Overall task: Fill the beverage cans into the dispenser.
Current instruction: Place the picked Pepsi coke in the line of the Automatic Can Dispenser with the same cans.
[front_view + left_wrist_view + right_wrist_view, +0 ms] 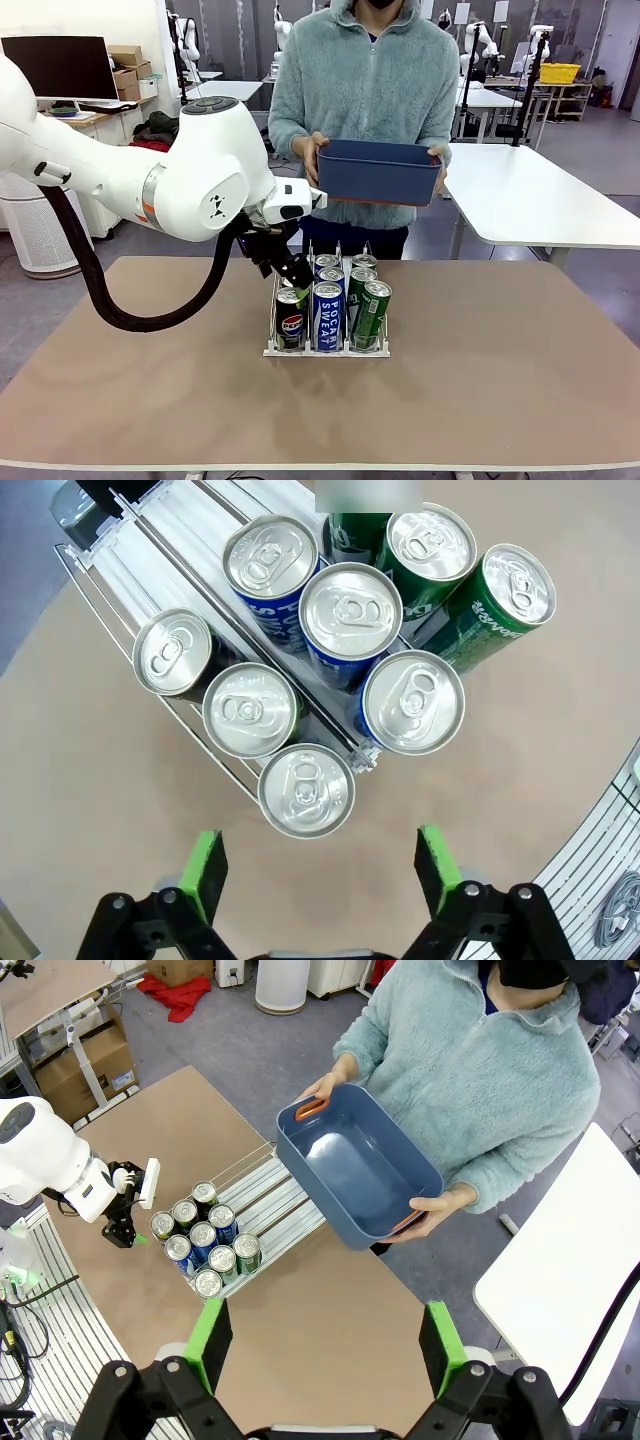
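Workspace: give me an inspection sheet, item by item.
Surface: brown table, bare around the rack.
Job's things: dispenser mid-table; nine cans in three lanes, three black, three blue, three green, the front green one leaning right.
Clutter: nothing seen on the table.
Grippers: left gripper open above the rack's front; right gripper open, high over the table.
Cables: black hose looping under the left arm.
Surroundings: person holding an empty blue bin behind the table.

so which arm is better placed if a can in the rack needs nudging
Left, probably: the left gripper hangs open right beside the dispenser and its cans; the right gripper is open high above the table.
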